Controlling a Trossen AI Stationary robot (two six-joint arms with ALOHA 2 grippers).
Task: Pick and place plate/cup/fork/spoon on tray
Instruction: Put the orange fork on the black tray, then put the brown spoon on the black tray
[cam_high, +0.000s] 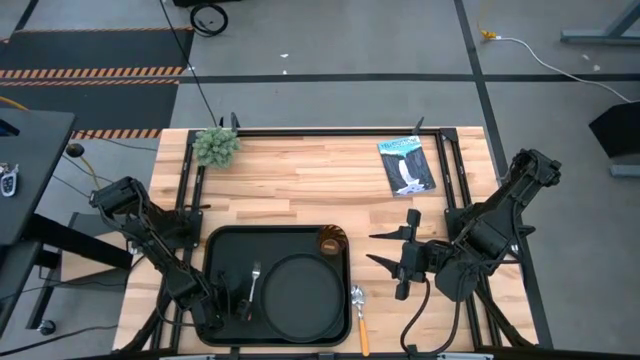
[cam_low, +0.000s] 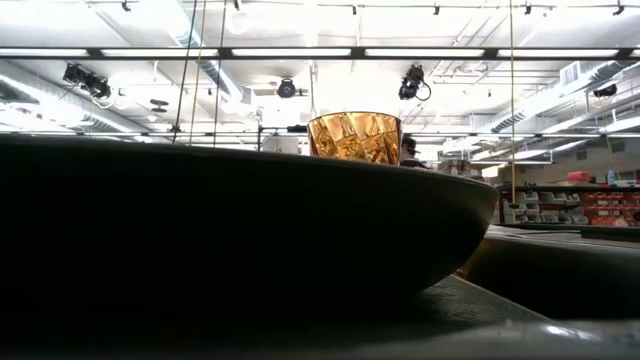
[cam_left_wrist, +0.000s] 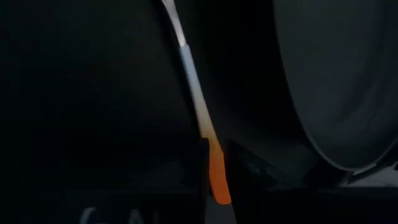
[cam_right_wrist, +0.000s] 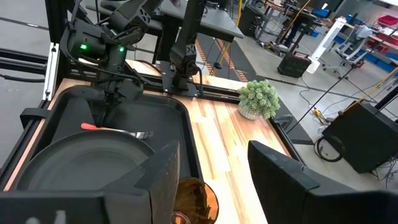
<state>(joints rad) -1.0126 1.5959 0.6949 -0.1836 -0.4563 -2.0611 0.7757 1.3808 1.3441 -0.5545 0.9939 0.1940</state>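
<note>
The black tray (cam_high: 222, 250) lies at the table's near edge. The round black plate (cam_high: 300, 295) lies on the tray's right half, and the amber cup (cam_high: 332, 241) stands in its far right corner. The fork (cam_high: 255, 280) lies on the tray left of the plate, tines toward the far edge. My left gripper (cam_high: 240, 305) is low over the tray's near left part, shut on the fork's handle. The spoon (cam_high: 358, 305) lies on the table just right of the tray. My right gripper (cam_high: 372, 248) is open and empty, right of the cup. My left gripper pinches the orange end of the fork's handle (cam_left_wrist: 217, 177) between its two fingers (cam_left_wrist: 203, 168). The fingers come from above, slanting down from the table's near left. The fork lies about flat, its tined head (cam_right_wrist: 143, 134) on the tray floor.
A small green plant (cam_high: 216, 146) stands at the table's far left corner, and a booklet (cam_high: 407, 165) lies at the far right. Bare wood lies between them, beyond the tray. Black frame rails run along the table's left and right sides.
</note>
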